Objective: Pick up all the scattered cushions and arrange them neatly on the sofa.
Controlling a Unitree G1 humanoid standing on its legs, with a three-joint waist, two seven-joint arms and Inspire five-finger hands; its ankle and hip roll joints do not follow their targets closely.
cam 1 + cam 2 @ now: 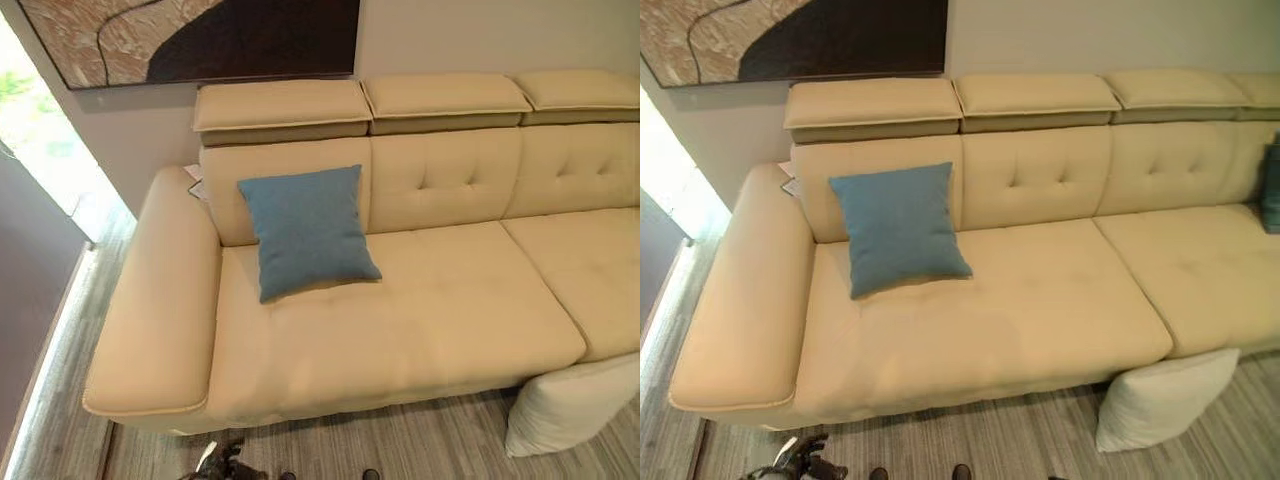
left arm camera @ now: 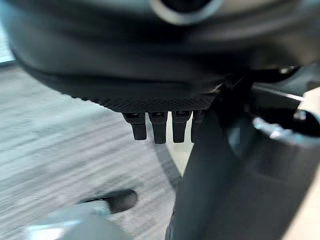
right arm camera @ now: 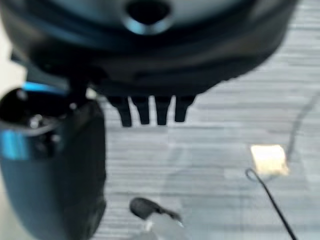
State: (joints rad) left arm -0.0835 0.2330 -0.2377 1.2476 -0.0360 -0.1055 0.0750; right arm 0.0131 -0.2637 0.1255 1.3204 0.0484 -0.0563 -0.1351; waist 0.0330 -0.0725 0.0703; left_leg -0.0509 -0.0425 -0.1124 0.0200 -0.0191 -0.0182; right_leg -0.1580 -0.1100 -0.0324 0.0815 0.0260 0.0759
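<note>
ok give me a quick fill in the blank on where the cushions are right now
1. The blue cushion leans against the sofa's ____.
2. The white cushion stands on the ____, against the sofa front.
3. The left robot hand and right robot hand each hold ____.
4. Above the sofa hangs a ____ on the wall.

Missing words: backrest; floor; nothing; picture

You have open seat on the sofa (image 1: 450, 300) right of the blue cushion (image 1: 306, 232), which leans on the backrest at far left. A white cushion (image 1: 1160, 400) blocks the near right floor, touching the sofa front. Another blue cushion (image 1: 1270, 185) crowds the far right seat.
</note>
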